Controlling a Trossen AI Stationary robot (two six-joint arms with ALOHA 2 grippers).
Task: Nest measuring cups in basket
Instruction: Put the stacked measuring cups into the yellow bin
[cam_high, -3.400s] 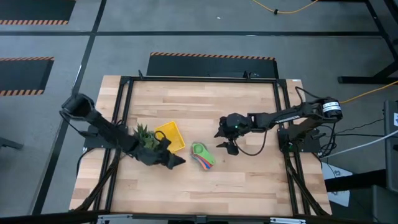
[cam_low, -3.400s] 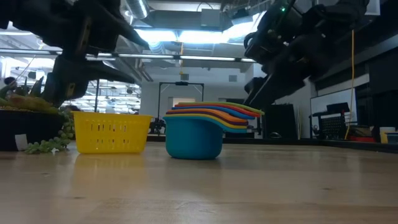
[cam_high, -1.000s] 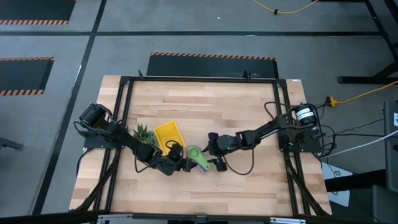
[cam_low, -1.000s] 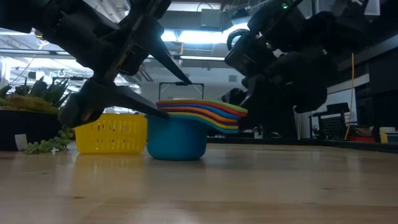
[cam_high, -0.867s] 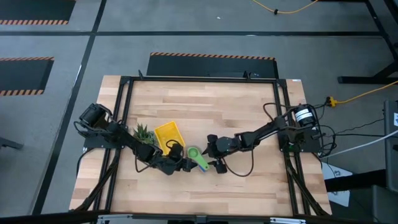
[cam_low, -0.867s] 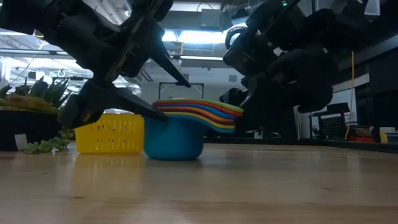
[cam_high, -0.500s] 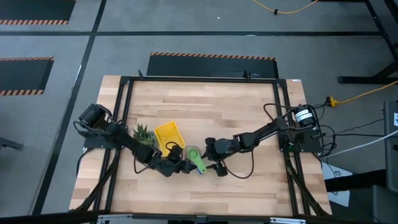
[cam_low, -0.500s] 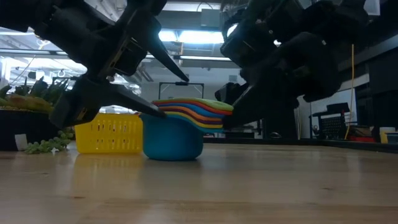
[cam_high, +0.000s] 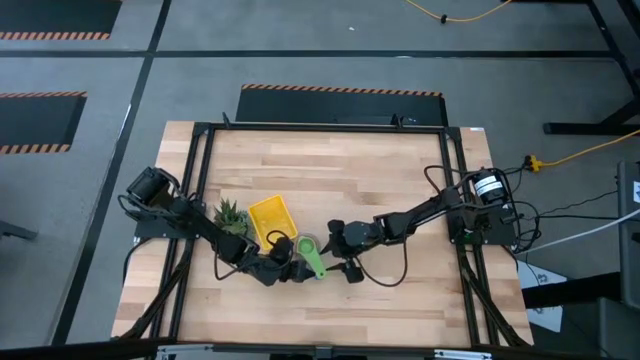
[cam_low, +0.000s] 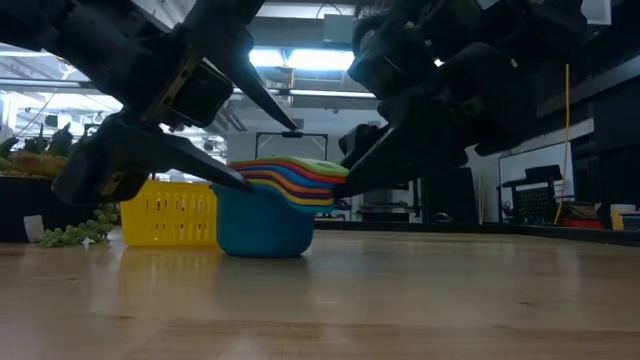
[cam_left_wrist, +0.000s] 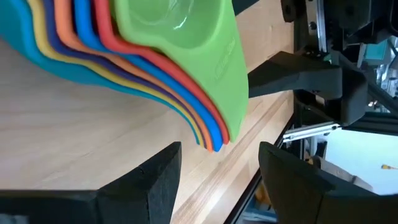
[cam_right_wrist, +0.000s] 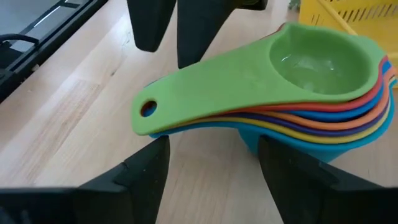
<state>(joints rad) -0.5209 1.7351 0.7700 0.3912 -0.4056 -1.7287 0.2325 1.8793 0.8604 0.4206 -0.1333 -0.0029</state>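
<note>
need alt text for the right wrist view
A nested stack of measuring cups, green on top and light blue at the bottom, sits on the wooden table with handles pointing left. The right gripper is open; a yellow basket is behind.

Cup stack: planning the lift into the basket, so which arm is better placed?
Probably the right. Its open gripper faces the handles of the cup stack, while the left gripper, also open, sits in front of the basket.

Honestly can't read anything here. The green measuring cup (cam_left_wrist: 205, 56) has some raised marking on its handle, but it's too faint to read.
</note>
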